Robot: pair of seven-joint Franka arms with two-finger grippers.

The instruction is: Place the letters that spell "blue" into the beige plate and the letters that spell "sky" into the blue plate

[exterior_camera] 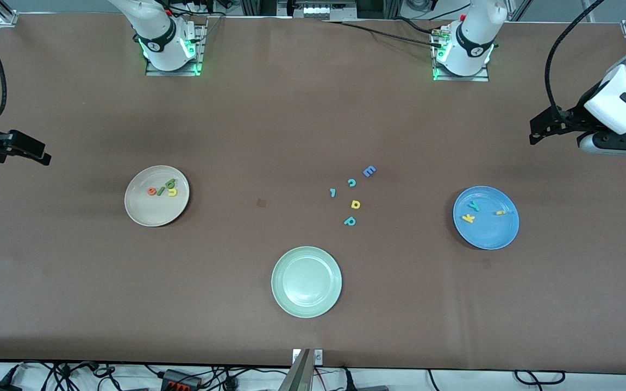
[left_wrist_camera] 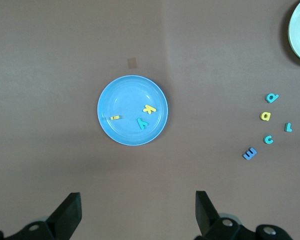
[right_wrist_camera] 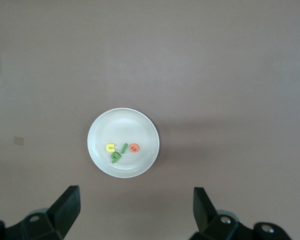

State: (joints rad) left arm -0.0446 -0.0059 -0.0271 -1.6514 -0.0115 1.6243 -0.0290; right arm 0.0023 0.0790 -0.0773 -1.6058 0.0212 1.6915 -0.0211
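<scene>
The beige plate (exterior_camera: 147,214) lies toward the right arm's end of the table and holds an orange e (exterior_camera: 151,191), a dark green l (exterior_camera: 161,189), a green b (exterior_camera: 170,183) and a yellow u (exterior_camera: 172,192). The blue plate (exterior_camera: 489,236) lies toward the left arm's end with a teal y (exterior_camera: 474,205), a yellow k (exterior_camera: 468,218) and a yellow s (exterior_camera: 500,212) in it. My left gripper (exterior_camera: 534,133) hangs open and empty over bare table near the blue plate (left_wrist_camera: 120,100). Over bare table by the beige plate (right_wrist_camera: 120,120), my right gripper (exterior_camera: 44,157) is open and empty too.
A pale green plate (exterior_camera: 306,304) sits nearest the front camera, mid-table. Loose letters lie between the plates: a blue E (exterior_camera: 369,171), a teal c (exterior_camera: 351,182), a small teal piece (exterior_camera: 332,192), a rounded yellow letter (exterior_camera: 355,204) and a teal p (exterior_camera: 350,221).
</scene>
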